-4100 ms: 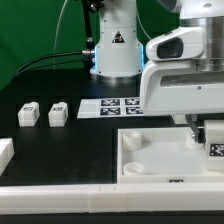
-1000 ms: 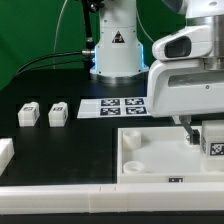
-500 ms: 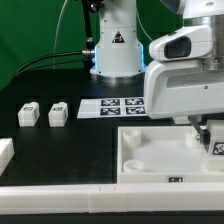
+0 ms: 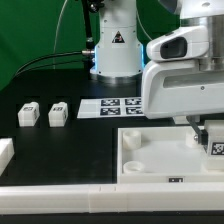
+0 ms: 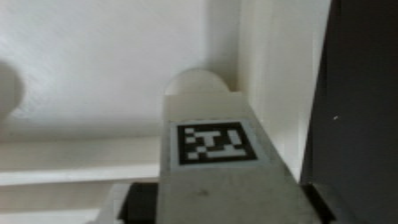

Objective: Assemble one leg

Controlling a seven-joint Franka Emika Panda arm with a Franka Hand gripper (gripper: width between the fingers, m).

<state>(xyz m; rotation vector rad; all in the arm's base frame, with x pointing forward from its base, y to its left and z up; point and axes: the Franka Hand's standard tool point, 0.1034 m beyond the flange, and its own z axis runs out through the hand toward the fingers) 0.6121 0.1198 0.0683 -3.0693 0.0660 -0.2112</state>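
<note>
My gripper point(image 4: 207, 133) is at the exterior view's right, low over the large white panel point(image 4: 150, 158). It is shut on a leg point(image 4: 214, 146), a small white block whose marker tag faces the camera. In the wrist view the leg point(image 5: 214, 110) stands out from between the dark fingers point(image 5: 139, 203), with its tag facing the camera. Its rounded end is close to the panel point(image 5: 89, 80); I cannot tell whether they touch. Two more legs point(image 4: 29, 114) point(image 4: 58, 114) lie on the black table at the exterior view's left.
The marker board point(image 4: 113, 105) lies in front of the robot base point(image 4: 113, 50). A white block point(image 4: 5, 152) sits at the left edge. A long white rail point(image 4: 90, 203) runs along the front. In the wrist view a dark strip point(image 5: 365, 100) borders the panel.
The arm's white housing has shifted slightly towards the exterior view's left in the last half second. The leg stays gripped at about the same place over the panel.
</note>
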